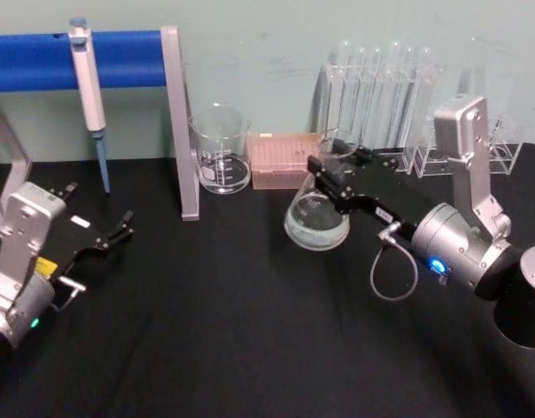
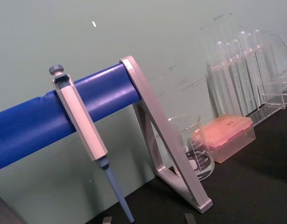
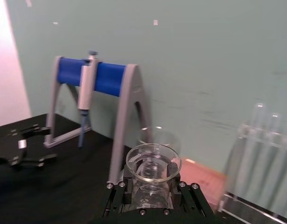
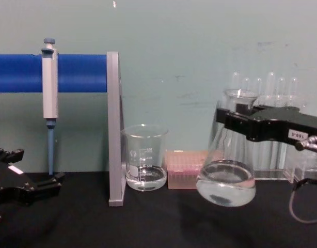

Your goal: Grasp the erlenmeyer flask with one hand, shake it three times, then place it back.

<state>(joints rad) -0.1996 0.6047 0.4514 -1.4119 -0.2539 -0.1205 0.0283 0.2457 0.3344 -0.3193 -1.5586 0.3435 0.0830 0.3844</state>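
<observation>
Left gripper [image 1: 100, 207]: low at the robot's left, jaws apart, idle;
Right gripper [image 1: 328, 178]: arm reaching forward, jaws clamped on erlenmeyer flask [image 1: 316, 222] neck

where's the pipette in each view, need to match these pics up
head: pipette upper left, hanging on the blue bar.
chest: pipette upper left, tip pointing down toward the table.
left wrist: pipette close up, slanted across the bar.
right wrist: pipette far off on the bar, beyond the erlenmeyer flask.
Shared landmark: the blue bar on its grey legs, with the beaker beside it.
</observation>
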